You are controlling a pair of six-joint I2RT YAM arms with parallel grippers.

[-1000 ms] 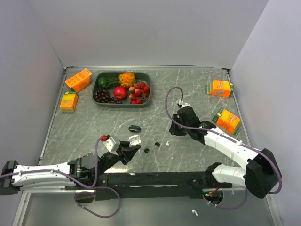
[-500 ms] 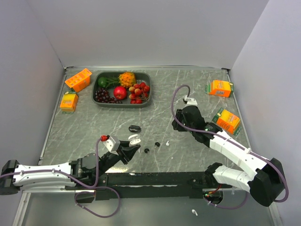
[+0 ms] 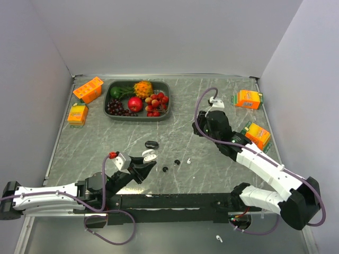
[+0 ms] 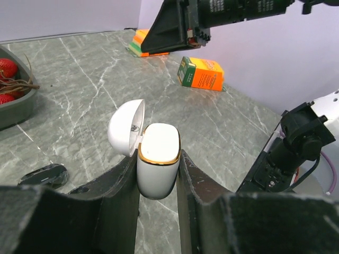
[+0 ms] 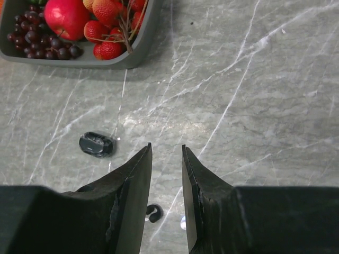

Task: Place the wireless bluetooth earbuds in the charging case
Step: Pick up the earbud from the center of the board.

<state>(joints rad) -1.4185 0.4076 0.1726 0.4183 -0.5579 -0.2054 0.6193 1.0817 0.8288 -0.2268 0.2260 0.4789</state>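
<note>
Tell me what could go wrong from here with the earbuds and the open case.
The left gripper pinches the white charging case only by its lower body, so a push could tilt it. The white earbud and black earbud lie close together; the open right gripper might knock one away.

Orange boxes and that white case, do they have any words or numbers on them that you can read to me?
Nothing can be read for sure.
White case: a tiny dark mark inside its open lid, too small to read.
Orange box: printing on it, too blurred to read.
Right arm: white lettering, too blurred to read.
Other orange boxes: too small to read.
</note>
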